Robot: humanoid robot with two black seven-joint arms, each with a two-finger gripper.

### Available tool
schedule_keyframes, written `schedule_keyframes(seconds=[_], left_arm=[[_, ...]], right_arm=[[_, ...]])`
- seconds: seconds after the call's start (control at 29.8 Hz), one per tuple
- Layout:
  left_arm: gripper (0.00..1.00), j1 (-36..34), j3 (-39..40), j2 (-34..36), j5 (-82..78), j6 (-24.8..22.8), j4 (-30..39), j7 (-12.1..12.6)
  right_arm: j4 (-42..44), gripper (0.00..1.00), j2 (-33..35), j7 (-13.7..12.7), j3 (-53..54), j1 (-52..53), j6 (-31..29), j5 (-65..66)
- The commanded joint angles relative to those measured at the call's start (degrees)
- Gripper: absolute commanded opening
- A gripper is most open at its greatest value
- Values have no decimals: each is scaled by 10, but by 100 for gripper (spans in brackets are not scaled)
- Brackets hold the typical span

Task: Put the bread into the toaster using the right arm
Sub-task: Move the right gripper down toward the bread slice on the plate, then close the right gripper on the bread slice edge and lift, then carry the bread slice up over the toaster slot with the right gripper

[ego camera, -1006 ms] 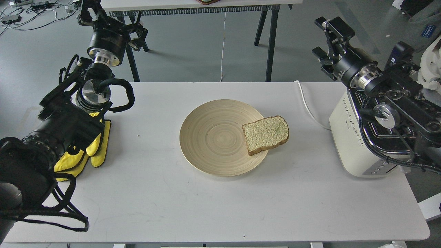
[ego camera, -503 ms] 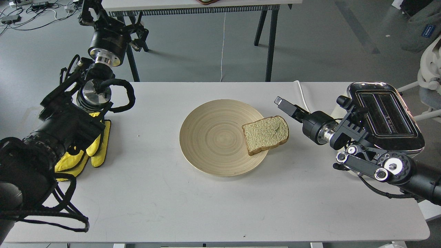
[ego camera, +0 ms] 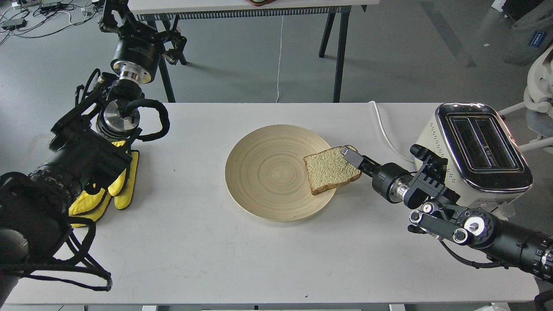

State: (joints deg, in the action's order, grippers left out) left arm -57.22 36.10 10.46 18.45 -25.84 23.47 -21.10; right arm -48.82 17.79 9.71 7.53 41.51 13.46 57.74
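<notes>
The bread [ego camera: 329,171] is a pale slice with brown crust, lying flat on the right rim of a round wooden plate [ego camera: 268,172]. The cream-white toaster [ego camera: 445,142] with its chrome top and two empty slots stands at the table's right end. My right arm comes in from the lower right, low over the table. My right gripper [ego camera: 348,154] reaches the bread's upper right corner and overlaps its crust. Its fingers look like one slim dark piece, so I cannot tell open from shut. My left gripper [ego camera: 113,15] is raised at the far left, away from the bread, its fingers unclear.
A yellow cloth [ego camera: 123,185] lies at the table's left edge under my left arm. The toaster's white cord [ego camera: 384,129] runs over the table's back edge between plate and toaster. Another table's legs [ego camera: 339,52] stand behind.
My right arm has swung down from above the toaster to table height. Its gripper has moved left to the bread's right corner. The toaster top is now uncovered. The left arm has not moved.
</notes>
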Motion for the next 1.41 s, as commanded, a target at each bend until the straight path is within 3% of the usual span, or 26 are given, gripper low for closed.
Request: schedule_keyframes(seconds=[0.0,0.1,0.44,0.74,0.91,1.11,1.37], left_arm=[[100,0,-1,0,0,1,0,0],[100,0,-1,0,0,0,0,0],[100,0,-1,-1,0,1,0,0],[100,0,-1,-1,0,0,0,-1],[100,0,-1,-1,0,0,0,0],[100,0,-1,-1,0,0,0,0],[100,0,-1,-1,0,0,0,0]], right_arm=[[3,68,-5,0,-1,-2,-5,-1],[3,58,-5,0,-2,-2,-6,0],[-3,9,-4,0,-2,0,-7,-1],[-49,6,38,1,7,44,-6,-1],[-117,6,133,1,2,93,-6,9],[-219,6,296,1,-1,158,-10,14],[-306,6,486,-14,-1,186,-61,137]])
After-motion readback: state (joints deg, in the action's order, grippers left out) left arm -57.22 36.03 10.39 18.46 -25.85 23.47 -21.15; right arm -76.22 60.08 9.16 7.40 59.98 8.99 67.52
